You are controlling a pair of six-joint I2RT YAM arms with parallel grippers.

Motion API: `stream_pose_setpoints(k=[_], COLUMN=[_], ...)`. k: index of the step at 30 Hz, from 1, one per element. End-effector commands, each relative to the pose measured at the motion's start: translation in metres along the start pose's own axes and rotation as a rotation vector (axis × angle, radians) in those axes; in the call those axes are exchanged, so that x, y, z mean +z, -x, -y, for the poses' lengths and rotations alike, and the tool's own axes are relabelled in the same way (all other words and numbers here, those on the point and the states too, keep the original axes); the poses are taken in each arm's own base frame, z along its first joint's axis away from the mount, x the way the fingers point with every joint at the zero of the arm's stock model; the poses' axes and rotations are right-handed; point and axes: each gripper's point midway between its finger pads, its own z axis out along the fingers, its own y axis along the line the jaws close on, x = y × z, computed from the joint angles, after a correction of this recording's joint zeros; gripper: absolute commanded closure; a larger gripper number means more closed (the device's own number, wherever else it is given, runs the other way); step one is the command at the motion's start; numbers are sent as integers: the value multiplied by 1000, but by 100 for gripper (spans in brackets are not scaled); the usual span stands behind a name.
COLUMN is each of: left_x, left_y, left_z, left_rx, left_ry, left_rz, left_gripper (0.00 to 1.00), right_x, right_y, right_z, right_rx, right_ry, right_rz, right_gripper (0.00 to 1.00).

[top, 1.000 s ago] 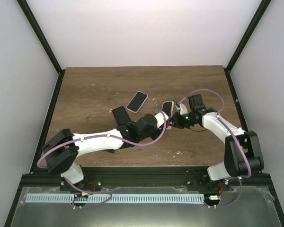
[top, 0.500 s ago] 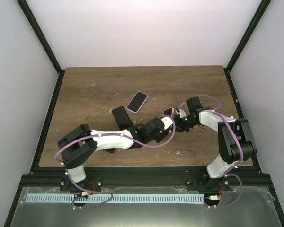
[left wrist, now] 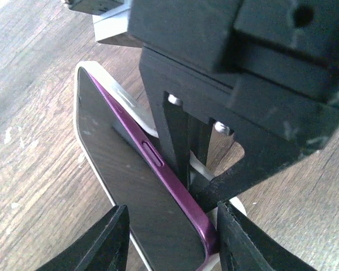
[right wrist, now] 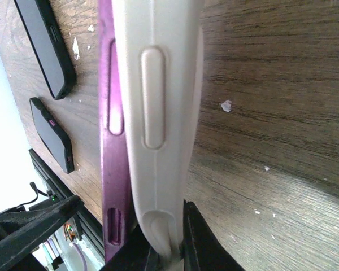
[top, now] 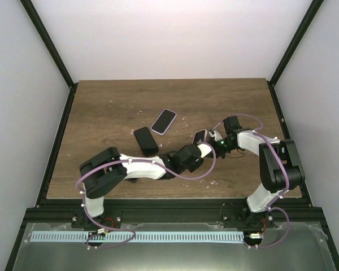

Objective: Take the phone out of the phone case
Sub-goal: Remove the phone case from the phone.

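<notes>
A purple phone (left wrist: 147,214) with a dark screen lies in a white case (left wrist: 127,96) on the wooden table, right of centre (top: 200,135). Its right edge is lifted out of the case; its left edge still sits inside the white rim. My left gripper (left wrist: 169,226) straddles the phone's near end, one finger against each side. My right gripper (right wrist: 169,248) is shut on the case's side wall (right wrist: 158,113), with the purple phone edge (right wrist: 110,169) beside it. The right gripper's fingers (left wrist: 178,141) also show in the left wrist view. Both grippers meet at the phone (top: 196,148) (top: 213,140).
A black phone (top: 145,141) and a phone in a pale case (top: 164,121) lie left of the grippers. The black one shows as a dark slab in the right wrist view (right wrist: 45,45) (right wrist: 53,141). Small white crumbs dot the wood. Black frame posts border the table.
My left arm has swung further right and its gripper has closed in on the phone's end. The phone and case shifted slightly nearer. The right arm lowered a little and then held.
</notes>
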Motion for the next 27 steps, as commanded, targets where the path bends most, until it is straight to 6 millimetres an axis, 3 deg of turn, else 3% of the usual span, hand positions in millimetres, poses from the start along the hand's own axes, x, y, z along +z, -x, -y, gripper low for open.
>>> stream_pose_setpoints(k=[1, 9, 16, 23, 27], left_x=[6, 11, 18, 21, 21], left_y=[-1, -12, -21, -22, -21], left_z=[-1, -7, -16, -20, -20], left_rx=[65, 187, 332, 373, 361], left_ry=[54, 146, 232, 271, 266], left_rz=[-3, -27, -35, -29, -26], left_gripper=[59, 61, 69, 80, 95], right_x=[-8, -9, -11, -13, -16], right_y=[14, 11, 9, 8, 8], right_z=[-22, -26, -32, -40, -42], right_rx=[-45, -54, -67, -83, -99], right_ry=[75, 99, 129, 169, 171], right_rz=[22, 14, 9, 4, 15], right_gripper=[99, 99, 99, 99, 99])
